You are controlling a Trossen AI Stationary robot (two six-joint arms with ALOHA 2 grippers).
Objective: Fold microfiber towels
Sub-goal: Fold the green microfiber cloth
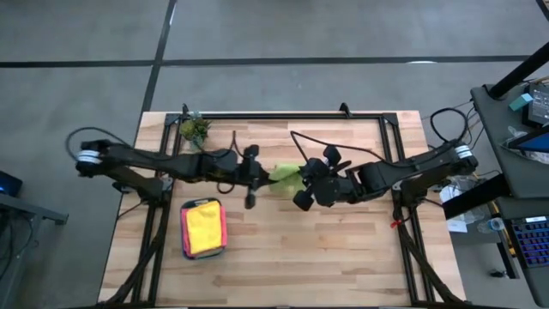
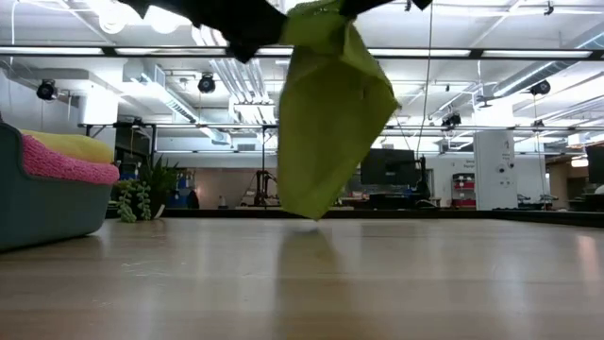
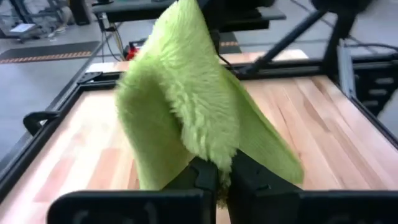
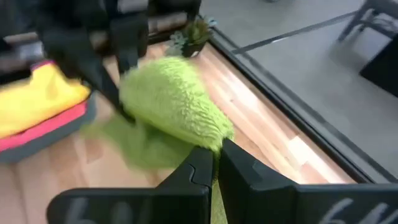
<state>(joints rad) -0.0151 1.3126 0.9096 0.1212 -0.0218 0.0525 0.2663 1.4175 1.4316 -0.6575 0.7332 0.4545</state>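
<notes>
Both claws, left [image 3: 217, 180] and right [image 4: 216, 171], are clamped on the lime towel [image 2: 330, 113], which hangs between them above mid-bench [image 1: 343, 249]; yellow and pink towels [image 1: 204, 227] lie in the tray [image 1: 184, 232].

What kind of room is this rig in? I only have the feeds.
Most likely a large open lab or industrial workspace: polished concrete floor, exposed ceiling ducts with strip lights, and monitors on desks beyond the wooden table.
</notes>
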